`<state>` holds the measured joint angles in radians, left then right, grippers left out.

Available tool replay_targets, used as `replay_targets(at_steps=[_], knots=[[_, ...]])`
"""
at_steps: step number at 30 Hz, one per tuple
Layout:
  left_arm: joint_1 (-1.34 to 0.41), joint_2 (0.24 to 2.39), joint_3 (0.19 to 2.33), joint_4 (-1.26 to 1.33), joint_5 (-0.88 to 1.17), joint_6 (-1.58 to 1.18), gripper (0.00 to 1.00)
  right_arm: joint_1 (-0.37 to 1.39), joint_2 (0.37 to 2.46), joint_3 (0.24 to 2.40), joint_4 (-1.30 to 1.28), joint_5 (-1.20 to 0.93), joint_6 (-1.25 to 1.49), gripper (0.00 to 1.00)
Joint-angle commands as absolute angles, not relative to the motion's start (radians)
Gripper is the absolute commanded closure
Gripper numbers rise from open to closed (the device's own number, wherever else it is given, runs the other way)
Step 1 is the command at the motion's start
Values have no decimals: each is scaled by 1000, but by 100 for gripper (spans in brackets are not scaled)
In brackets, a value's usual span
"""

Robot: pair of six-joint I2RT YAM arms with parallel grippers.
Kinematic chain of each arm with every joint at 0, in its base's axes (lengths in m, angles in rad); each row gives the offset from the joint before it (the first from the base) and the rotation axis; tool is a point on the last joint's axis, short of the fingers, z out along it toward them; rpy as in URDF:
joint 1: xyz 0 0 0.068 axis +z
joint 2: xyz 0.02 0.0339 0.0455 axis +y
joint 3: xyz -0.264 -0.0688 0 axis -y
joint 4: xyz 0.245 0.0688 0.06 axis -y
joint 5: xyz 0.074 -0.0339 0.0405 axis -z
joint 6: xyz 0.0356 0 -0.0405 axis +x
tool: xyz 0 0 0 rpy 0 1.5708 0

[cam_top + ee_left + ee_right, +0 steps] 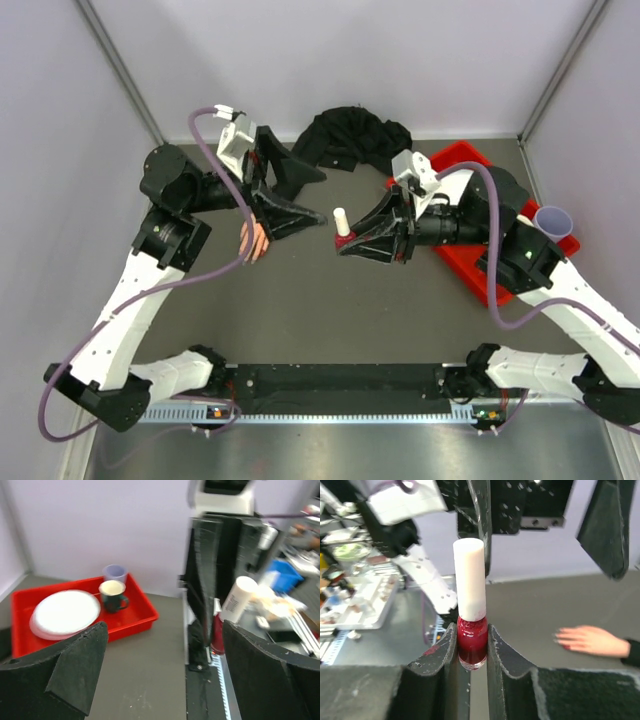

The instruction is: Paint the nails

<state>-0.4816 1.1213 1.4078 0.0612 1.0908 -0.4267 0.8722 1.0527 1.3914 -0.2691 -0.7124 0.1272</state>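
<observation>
- Grey tabletop (330, 320) enclosed by pale walls; red tray (142, 617) with plate (64, 611), mug (113, 596) and cup (115, 572) stands to the right, well apart from the work.
- Right gripper (348, 243): fingers pressed on the red polish bottle (472, 642), holding it upright, white cap (469, 575) on.
- Left gripper (320, 197): fingers spread, the cap standing just beyond the tip of one, apparently untouched.
- Mannequin hand (592, 641) lies flat on the tabletop beneath the left arm; the nails (559, 636) point toward the front of the table. Whether any is coated cannot be told.
- Step in hand, as judged: opening the bottle. No brush is out.
- Next move calls for bringing the left fingers around the cap and closing them squarely on it, then twisting and lifting while the right gripper resists; an off-centre grip risks tilting the bottle.
</observation>
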Motion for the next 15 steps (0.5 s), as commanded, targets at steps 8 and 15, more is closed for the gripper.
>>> replay_targets(at_steps=[8, 15], knots=[[-480, 1066, 1454, -86, 575, -517, 16, 883, 1077, 1476, -430, -192, 43, 100], [-595, 1103, 1477, -72, 400, -520, 17, 899, 1118, 1500, -433, -106, 31, 100]])
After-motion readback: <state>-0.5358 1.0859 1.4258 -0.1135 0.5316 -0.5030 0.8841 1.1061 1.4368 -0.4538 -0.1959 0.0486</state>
